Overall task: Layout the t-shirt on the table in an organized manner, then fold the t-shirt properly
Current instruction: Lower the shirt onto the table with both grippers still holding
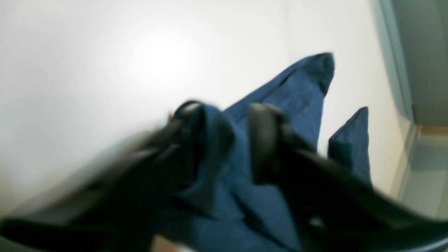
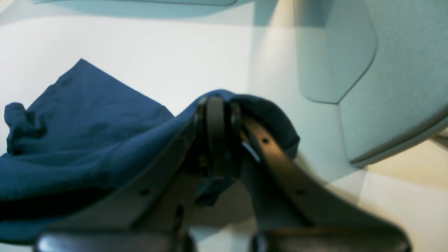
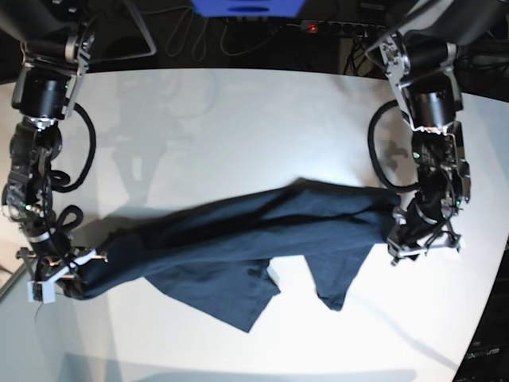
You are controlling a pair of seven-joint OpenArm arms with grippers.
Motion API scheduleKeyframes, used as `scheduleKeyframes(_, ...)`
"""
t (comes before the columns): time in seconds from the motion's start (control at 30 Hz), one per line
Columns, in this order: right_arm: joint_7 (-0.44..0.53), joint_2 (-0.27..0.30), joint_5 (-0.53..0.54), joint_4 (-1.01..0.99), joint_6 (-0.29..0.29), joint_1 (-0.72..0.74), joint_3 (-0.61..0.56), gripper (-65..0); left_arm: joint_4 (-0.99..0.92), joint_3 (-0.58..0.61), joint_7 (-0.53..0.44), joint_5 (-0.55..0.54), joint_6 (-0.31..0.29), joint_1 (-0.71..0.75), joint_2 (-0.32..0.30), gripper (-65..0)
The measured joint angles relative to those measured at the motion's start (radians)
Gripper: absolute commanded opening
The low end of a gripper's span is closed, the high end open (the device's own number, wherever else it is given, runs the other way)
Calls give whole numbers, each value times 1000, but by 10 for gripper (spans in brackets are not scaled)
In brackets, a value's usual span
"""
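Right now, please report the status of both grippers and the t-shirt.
Right gripper shut on t-shirt. Left gripper open around cloth. Shirt stretched between arms over table. Nothing in the way.

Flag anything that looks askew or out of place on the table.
The t-shirt is not flat: it is stretched into a twisted band between the right gripper and the left gripper, with loose flaps hanging toward the table's near edge.

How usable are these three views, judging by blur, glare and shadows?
Left wrist: heavy motion blur smears the left pincer and t-shirt, and a glare spot washes out the table. Right wrist: nearer parts of the right pincer soft, shirt fairly clear. Base: sharp, slightly bowed edges, soft arm shadows on the table.
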Motion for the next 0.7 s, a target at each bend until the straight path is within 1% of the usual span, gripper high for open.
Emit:
scheduleKeyframes(0.03, 0, 0, 2, 0, 0, 3, 0, -650, 26, -1, 1, 1, -1, 5, 0, -323)
scheduleKeyframes(0.07, 0, 0, 2, 0, 0, 4, 0, -650, 64, -1, -3, 0, -3, 20, 0, -317)
scheduleKeyframes(0.2, -1, -2, 2, -1, 0, 4, 0, -650, 265, 0, -6, -5, -13, 124, 16, -316)
scheduleKeyframes(0.27, -3, -3, 1, -2, 0, 4, 0, -650, 316, 0, -7, -3, -11, 177, 29, -316)
scheduleKeyframes(0.4, 1, -20, 2, -2, 0, 2, 0, -650, 309, 5, 3, 4, -12, 239, 36, -316)
scheduleKeyframes(0.5, -2, -24, 2, -2, 0, 1, 0, -650, 237, 1, -4, 8, -8, 235, 31, -317)
scheduleKeyframes(0.7, 0, -36, 2, -2, 0, -2, 0, -650, 182, 2, 0, 8, -8, 209, 34, -317)
